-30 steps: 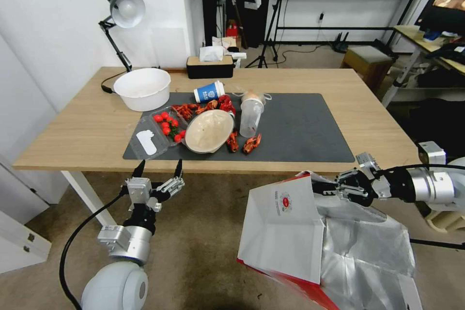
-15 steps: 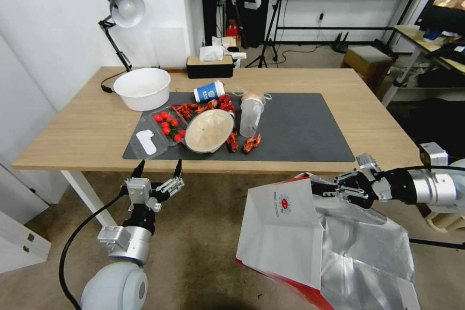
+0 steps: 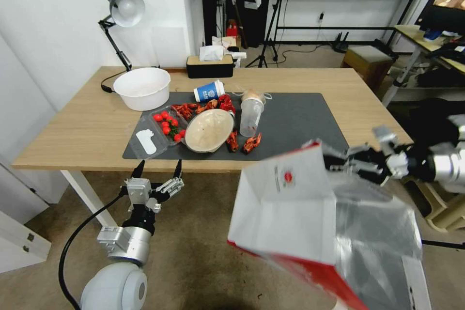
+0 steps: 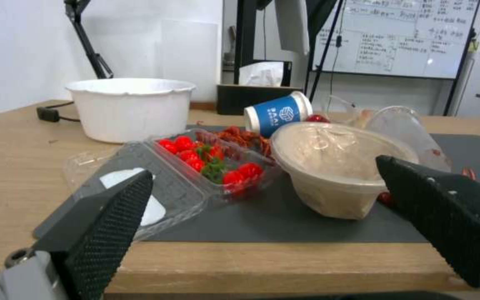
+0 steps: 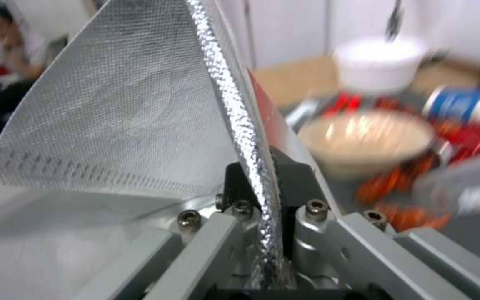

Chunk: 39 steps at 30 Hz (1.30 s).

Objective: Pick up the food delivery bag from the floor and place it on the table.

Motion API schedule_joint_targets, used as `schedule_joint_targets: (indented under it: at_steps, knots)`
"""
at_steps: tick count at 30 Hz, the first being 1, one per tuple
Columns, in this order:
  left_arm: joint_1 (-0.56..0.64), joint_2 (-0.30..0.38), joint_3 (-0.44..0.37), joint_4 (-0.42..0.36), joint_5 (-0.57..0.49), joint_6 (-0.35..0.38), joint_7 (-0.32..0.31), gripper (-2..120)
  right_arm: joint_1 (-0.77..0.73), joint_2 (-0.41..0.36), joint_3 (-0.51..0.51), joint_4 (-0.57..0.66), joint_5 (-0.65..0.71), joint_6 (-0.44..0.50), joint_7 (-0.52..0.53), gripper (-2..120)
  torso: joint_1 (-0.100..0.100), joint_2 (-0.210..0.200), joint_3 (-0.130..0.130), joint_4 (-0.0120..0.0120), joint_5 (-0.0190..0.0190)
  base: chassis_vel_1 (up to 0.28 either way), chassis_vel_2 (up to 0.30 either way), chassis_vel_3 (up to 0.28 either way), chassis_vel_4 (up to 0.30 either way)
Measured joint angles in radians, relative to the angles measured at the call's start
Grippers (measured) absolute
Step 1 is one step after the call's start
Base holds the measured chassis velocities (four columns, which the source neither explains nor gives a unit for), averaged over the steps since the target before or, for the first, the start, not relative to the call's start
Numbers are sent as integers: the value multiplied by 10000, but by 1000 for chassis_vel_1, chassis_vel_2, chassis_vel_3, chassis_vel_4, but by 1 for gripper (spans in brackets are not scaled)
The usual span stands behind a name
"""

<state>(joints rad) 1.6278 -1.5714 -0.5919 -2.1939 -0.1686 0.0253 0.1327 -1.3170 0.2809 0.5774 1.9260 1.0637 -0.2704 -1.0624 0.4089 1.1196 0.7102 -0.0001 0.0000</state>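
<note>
The food delivery bag (image 3: 290, 213) is now raised higher toward the table (image 3: 87, 131), its rim clamped by the right gripper (image 3: 339, 162); the left gripper (image 3: 157, 169) is kept wide open, empty.

Matt white paper on the food delivery bag (image 3: 286, 213), crinkly shiny foil inside; table (image 3: 82, 131) light wood

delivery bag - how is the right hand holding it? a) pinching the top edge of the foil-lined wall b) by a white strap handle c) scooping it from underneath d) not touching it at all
a: in the right wrist view the right hand has the foil-lined rim of the food delivery bag clamped between its two fingers, and the head view shows it gripping the bag's upper edge.
</note>
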Motion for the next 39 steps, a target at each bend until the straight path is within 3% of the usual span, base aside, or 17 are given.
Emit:
schedule_joint_targets:
  at_steps: [8,13,17,18,20,21,24,26,29,39]
  knots:
    - [8,5,-9,-1,2,-20,16,100,48,-268,684,188,741,-88,86,0,-9,-21,-10,1,0,0,0,0,0]
    - [-28,-14,24,74,35,-21,42,100,285,-417,1677,411,2247,-210,761,0,-15,-33,-17,0,-2,0,0,0,0]
    - [-39,-54,75,115,77,-52,79,100,1795,-248,1552,672,3779,-105,2988,0,-19,-42,-22,0,-1,0,0,0,0]
    - [-39,-54,75,115,77,-52,79,100,1795,-248,1552,672,3779,-105,2988,0,-19,-42,-22,0,-1,0,0,0,0]
    - [-31,-41,64,116,77,-95,82,100,2307,-86,1375,777,3890,203,5026,0,-20,-46,-24,1,-1,0,0,0,0]
    - [-31,-41,64,116,77,-95,82,100,2307,-86,1375,777,3890,203,5026,0,-20,-46,-24,1,-1,0,0,0,0]
    - [-15,-29,61,115,77,-131,88,100,2570,183,1122,1053,3745,543,8213,0,-23,-50,-26,1,0,0,0,0,0]
    - [-15,-29,62,112,77,-132,90,100,2594,227,1078,1097,3706,571,8607,0,-24,-51,-27,1,-1,0,0,0,0]
    - [6,-22,79,75,77,-132,110,100,2715,531,793,1340,3596,616,10594,0,-25,-55,-28,0,-1,0,0,0,0]
    - [115,-47,108,-55,121,-132,162,100,2749,1362,489,1569,3629,537,12564,0,-27,-58,-31,1,0,0,0,0,0]
